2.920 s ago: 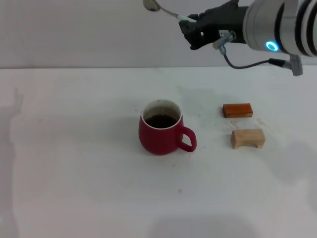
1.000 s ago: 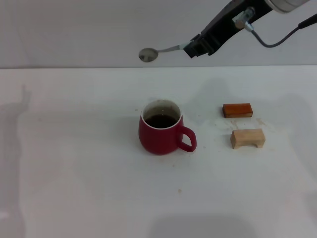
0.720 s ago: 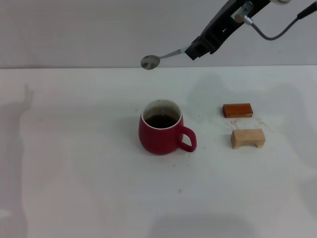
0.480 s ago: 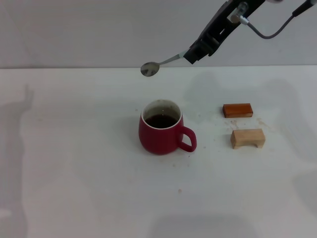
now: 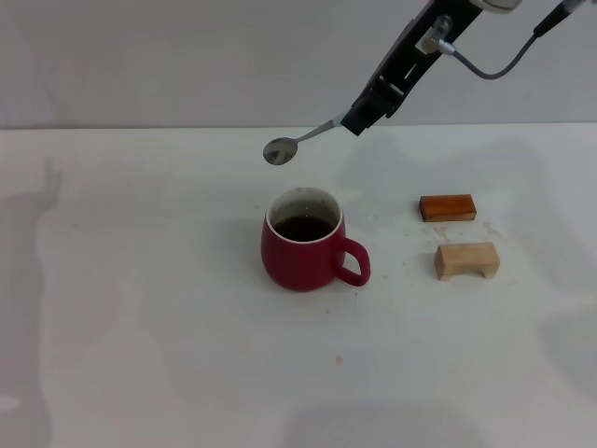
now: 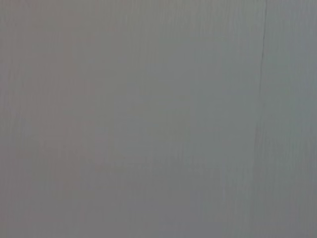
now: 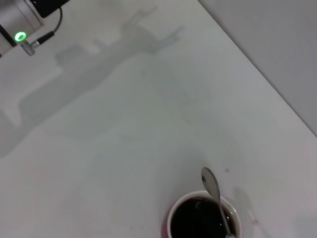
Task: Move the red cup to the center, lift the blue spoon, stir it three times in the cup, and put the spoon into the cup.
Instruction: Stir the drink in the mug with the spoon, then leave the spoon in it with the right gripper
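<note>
We judge the first two steps done: the red cup point(image 5: 303, 241) stands about mid-bench point(image 5: 140, 308), dark liquid in it, and the blue spoon point(image 5: 300, 138) is lifted clear. Stirring and dropping the spoon in the cup are both left — the metal bowl hangs in the air, not yet in the liquid.

Our right gripper point(image 5: 358, 119) has its fingers closed on the spoon's handle end, hidden inside them; only the silver neck and bowl jut out past the fingertips, slanting downward. The cup sits below and just ahead of the fingers. In the right wrist view the spoon point(image 7: 216, 193) hangs over the cup point(image 7: 203, 218).

Our left gripper is mostly out of sight.
</note>
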{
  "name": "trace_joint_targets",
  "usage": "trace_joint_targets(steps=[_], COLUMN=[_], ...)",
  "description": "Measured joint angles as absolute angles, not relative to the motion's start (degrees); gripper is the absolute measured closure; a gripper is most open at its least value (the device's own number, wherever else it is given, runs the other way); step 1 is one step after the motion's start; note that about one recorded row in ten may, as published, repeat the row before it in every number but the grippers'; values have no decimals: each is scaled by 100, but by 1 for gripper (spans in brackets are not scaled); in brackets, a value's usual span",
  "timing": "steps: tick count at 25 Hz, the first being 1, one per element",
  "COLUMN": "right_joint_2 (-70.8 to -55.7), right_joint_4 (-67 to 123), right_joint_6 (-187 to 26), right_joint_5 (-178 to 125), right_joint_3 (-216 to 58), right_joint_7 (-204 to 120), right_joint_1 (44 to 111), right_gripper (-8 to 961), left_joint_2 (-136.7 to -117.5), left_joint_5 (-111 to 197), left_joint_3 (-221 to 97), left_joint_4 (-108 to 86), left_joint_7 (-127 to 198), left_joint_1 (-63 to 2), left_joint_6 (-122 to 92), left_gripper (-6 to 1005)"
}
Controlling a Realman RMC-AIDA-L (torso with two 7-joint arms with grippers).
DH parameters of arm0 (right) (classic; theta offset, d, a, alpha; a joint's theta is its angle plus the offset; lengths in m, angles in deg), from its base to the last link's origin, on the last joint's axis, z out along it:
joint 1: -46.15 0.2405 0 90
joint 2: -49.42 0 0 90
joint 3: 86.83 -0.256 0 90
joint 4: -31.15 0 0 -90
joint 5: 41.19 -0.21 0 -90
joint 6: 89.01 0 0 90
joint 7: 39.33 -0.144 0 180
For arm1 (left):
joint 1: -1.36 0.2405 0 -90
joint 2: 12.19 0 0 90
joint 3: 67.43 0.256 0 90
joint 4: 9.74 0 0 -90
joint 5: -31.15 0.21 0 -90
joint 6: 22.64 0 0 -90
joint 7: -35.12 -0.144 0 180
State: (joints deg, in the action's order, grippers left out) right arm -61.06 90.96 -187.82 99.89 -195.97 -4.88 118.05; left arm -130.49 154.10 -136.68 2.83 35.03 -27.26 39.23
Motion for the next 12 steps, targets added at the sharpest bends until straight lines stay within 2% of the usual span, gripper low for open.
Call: trace_joint_targets(steps=[12], right_joint_2=[-6139], right_joint_4=[8383], right_joint_6=[-18465], right_joint_5=[10257], right_joint_3=[-19513], right_joint_7=[-209], right_joint_1=[11926], right_gripper=[751], left_joint_2=[-13049], left_joint_5=[15416], left_joint_3=[-13644], left_joint_4=[290], left_joint_7=[3515], left_joint_1=[-2693], left_joint_6=[3941], left_gripper=[138])
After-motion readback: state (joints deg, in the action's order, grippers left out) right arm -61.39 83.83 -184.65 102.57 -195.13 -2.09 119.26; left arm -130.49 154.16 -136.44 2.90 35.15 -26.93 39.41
